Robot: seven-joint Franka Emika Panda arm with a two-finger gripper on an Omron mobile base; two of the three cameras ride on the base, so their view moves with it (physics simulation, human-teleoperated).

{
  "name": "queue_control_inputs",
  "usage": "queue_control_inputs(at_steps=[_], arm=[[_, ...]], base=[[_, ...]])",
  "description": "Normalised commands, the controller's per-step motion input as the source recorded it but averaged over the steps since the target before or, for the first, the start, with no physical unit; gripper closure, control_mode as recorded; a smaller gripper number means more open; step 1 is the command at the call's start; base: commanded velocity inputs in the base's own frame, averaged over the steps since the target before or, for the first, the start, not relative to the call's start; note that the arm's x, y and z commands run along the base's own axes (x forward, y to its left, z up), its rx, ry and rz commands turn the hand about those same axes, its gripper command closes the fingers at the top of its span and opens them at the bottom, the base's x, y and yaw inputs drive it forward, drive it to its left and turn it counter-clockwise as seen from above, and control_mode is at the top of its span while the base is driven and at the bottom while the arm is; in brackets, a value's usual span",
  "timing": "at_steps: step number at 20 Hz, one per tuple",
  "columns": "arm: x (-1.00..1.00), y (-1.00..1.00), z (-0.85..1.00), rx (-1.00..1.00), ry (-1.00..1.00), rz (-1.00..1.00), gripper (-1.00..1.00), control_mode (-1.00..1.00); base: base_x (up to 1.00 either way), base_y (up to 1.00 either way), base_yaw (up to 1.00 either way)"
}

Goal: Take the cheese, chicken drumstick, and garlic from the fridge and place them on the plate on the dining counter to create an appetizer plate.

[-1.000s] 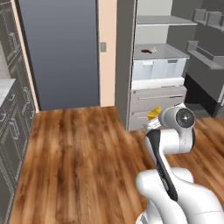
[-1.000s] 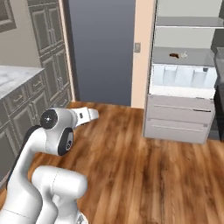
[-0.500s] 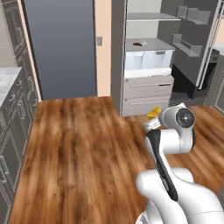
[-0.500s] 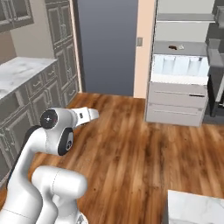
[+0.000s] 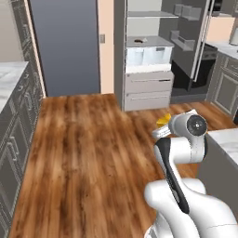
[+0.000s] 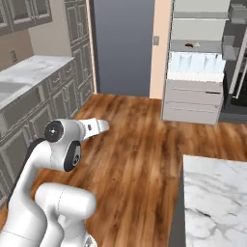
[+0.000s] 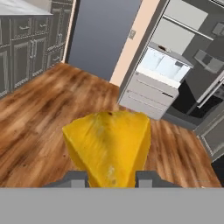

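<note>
the hand (image 7: pixel 108 177) is closed on the cheese (image 7: pixel 108 146), a yellow wedge pinched between its two fingers and carried out in front of the arm, above the wooden floor (image 5: pixel 83 153). from the left base view a sliver of the wedge peeks out beside the wrist.

what has just changed is the whole outlook: over the last second the base has been driving and turning, so the fridge (image 5: pixel 146 56) has slid back and off to one side, and a corner of the dining counter (image 6: pixel 217 198) has come into the lower right of the right base view. the grip on the cheese looks the same as it was a second ago.

i take that to mean the robot is partway through the carry, with the cheese out of the fridge and headed for the plate. the fridge door stands open, and something small and dark sits on a shelf (image 6: pixel 197 46), likely the drumstick; i cannot make it out for certain.
</note>
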Motion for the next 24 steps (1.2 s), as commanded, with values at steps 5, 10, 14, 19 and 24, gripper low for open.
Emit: queue_control_inputs(at_steps=[5,10,14,19,24], arm=[[0.00,0.00,0.00,0.00,0.00,0.00,1.00,1.00],[0.00,0.00,0.00,0.00,0.00,0.00,1.00,1.00],[0.00,0.00,0.00,0.00,0.00,0.00,1.00,1.00],[0.00,0.00,0.00,0.00,0.00,0.00,1.00,1.00],[0.00,0.00,0.00,0.00,0.00,0.00,1.00,1.00]], base=[[-1.00,-0.16,0.00],[-1.00,-0.32,0.00],[-1.00,-0.49,0.00],[-1.00,-0.57,-0.01],[-0.94,-0.84,-0.02]])
